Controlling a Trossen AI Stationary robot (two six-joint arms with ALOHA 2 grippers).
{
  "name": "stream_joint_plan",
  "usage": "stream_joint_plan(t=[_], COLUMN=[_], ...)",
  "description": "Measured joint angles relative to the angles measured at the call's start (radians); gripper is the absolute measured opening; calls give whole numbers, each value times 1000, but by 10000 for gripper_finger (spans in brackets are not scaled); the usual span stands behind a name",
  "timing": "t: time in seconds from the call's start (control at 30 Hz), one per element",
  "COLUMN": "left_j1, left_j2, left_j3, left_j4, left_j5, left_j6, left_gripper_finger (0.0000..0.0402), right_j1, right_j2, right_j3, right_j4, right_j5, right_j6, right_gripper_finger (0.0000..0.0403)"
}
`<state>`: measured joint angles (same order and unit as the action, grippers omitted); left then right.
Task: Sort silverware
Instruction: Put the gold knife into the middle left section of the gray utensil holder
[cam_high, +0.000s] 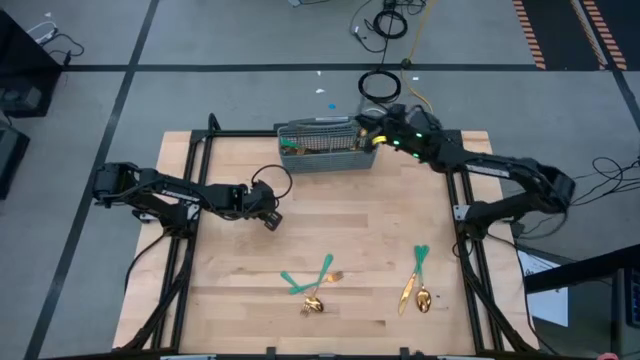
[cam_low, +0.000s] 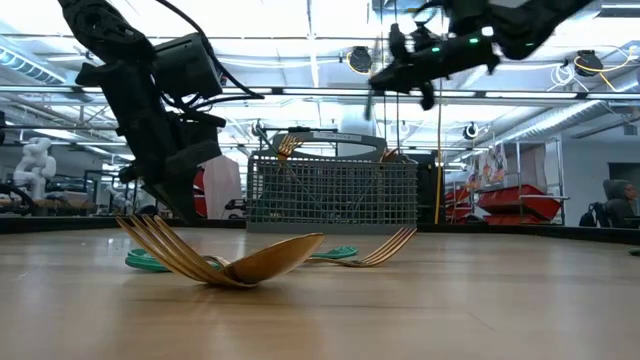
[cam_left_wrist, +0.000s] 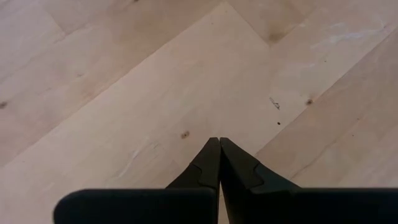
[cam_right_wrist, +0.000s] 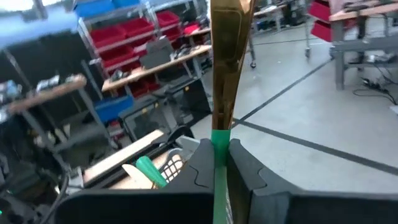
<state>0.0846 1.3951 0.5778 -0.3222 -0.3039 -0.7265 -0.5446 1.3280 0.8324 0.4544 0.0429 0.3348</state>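
My right gripper (cam_high: 370, 136) (cam_low: 385, 76) (cam_right_wrist: 219, 152) hovers over the right end of the grey wire-mesh caddy (cam_high: 325, 150) (cam_low: 330, 195), shut on one piece of silverware with a teal handle and a gold stem (cam_right_wrist: 229, 68). A fork's tines (cam_low: 288, 148) stick up out of the caddy. More silverware lies flat on the table: one crossed group (cam_high: 315, 287) near the middle front and a pair (cam_high: 415, 282) to its right. My left gripper (cam_high: 272, 221) (cam_low: 185, 205) (cam_left_wrist: 219, 146) is shut, empty, just above bare wood on the table's left half. My right gripper pinches the piece between its two fingers on the teal handle (cam_right_wrist: 219, 142), just where it meets the gold stem. The gold part sticks up from the fingertips, and the fingers lie across the piece. It is lifted clear, above the caddy.
The caddy stands at the far middle of the wooden table (cam_high: 240, 260). Black frame rails (cam_high: 185, 250) run along the left and right sides. Bare wood lies between the left gripper and the silverware groups. Cables (cam_high: 380, 85) lie on the floor beyond the far edge.
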Motion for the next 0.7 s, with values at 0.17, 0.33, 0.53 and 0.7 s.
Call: stream_joint_plan(t=[0.17, 0.33, 0.53, 0.7], left_j1=[0, 0, 0, 0], left_j2=[0, 0, 0, 0], left_j3=[0, 0, 0, 0], left_j4=[0, 0, -1, -1], left_j5=[-5, -14, -39, -41], left_j6=[1, 1, 9, 9], left_gripper_finger=[8, 8, 9, 8], right_j1=[34, 54, 64, 67], right_j2=[165, 303, 439, 491], right_j3=[165, 273, 303, 303], right_j4=[10, 7, 25, 11], right_j5=[-43, -46, -52, -99], right_j6=[-91, -174, -201, -196], right_gripper_finger=[0, 0, 0, 3])
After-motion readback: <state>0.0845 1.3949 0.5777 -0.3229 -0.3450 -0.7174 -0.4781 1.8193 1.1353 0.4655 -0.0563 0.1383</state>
